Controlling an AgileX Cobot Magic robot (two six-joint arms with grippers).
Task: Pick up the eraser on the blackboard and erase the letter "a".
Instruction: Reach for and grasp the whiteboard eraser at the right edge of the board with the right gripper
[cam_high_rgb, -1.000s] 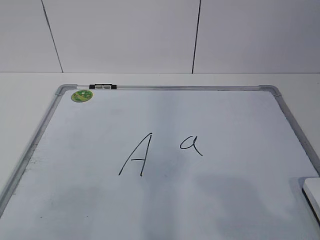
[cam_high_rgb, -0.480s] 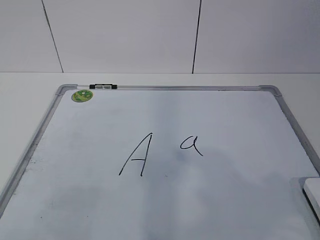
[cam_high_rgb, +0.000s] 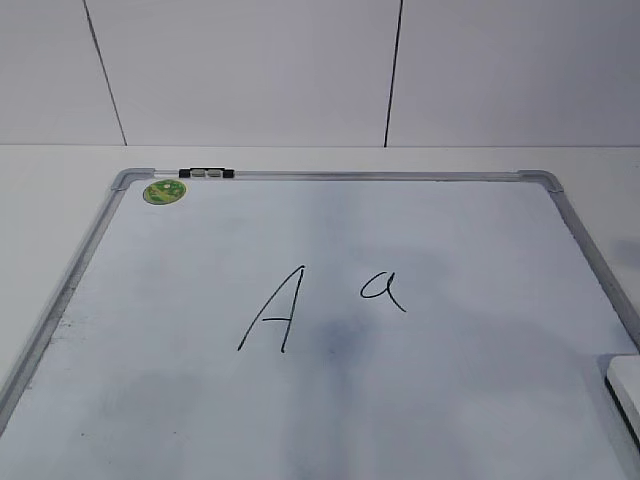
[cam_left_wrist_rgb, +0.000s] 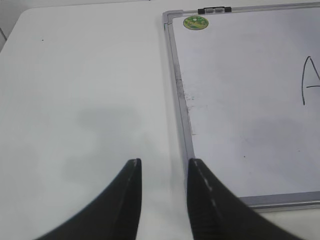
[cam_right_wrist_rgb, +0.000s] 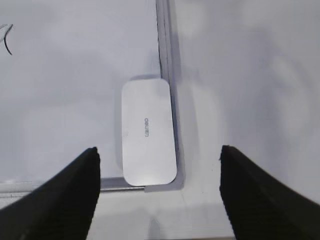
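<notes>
The worktop (cam_left_wrist_rgb: 75, 75) carries the blackboard (cam_high_rgb: 100, 245), which lies flat and fills most of the exterior view, its silver frame running along the far edge and down both sides. On its surface the capital "A" (cam_high_rgb: 272, 310) stands left of centre, and the letter "a" (cam_high_rgb: 382, 289) sits just to its right, unmarked by any wiping.

The eraser (cam_right_wrist_rgb: 148, 131) lies at the board's near right corner, lettered face up, its long side against the right frame; in the exterior view only its edge shows at the lower right. A green magnet (cam_high_rgb: 164, 192) sits at the far left corner.

The right end effector (cam_right_wrist_rgb: 160, 165) hangs above the eraser with its fingers spread wide, apart from it on both sides. The left end effector (cam_left_wrist_rgb: 163, 170) is off the board's left edge over bare worktop, fingers slightly parted and holding nothing.

The step in hand appears to be the approach to pick up the eraser. The next move likely calls for lowering the right end effector and closing across the eraser's short width, clear of the frame.
</notes>
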